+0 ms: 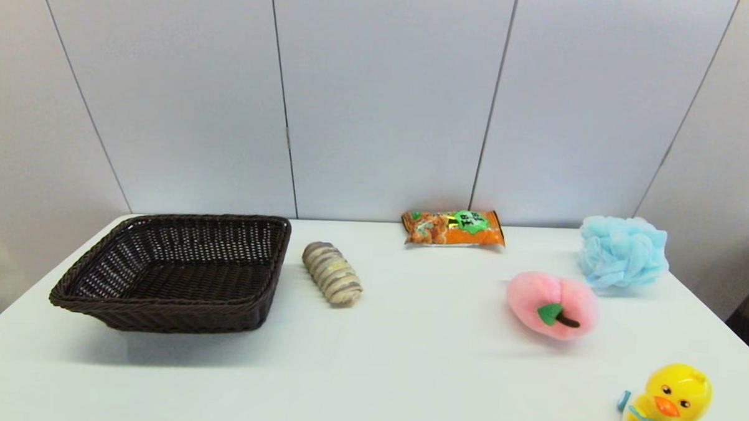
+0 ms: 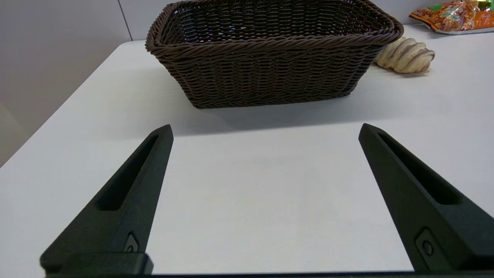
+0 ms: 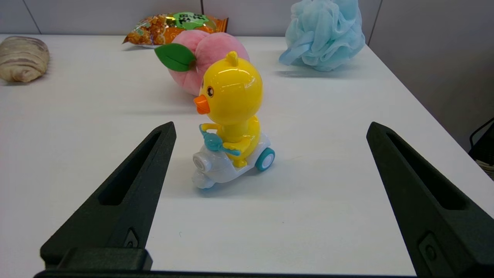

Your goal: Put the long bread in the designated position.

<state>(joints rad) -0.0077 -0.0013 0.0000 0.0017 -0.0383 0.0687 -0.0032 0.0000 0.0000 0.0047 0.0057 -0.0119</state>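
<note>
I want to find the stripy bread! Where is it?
In the head view the long bread lies on the white table, left of the middle, right beside the dark woven basket and not in it. The orange snack packet is farther back.

Long bread (image 1: 332, 273): beige-cream ridged loaf with brown-grey diagonal stripes. It is laid flat on the table, angled, just beside the basket's (image 1: 173, 272) right wall, untouched.

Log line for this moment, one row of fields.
long bread: on table beside basket, untouched | left claw: open, empty, facing basket | right claw: open, empty, near duck toy
</note>
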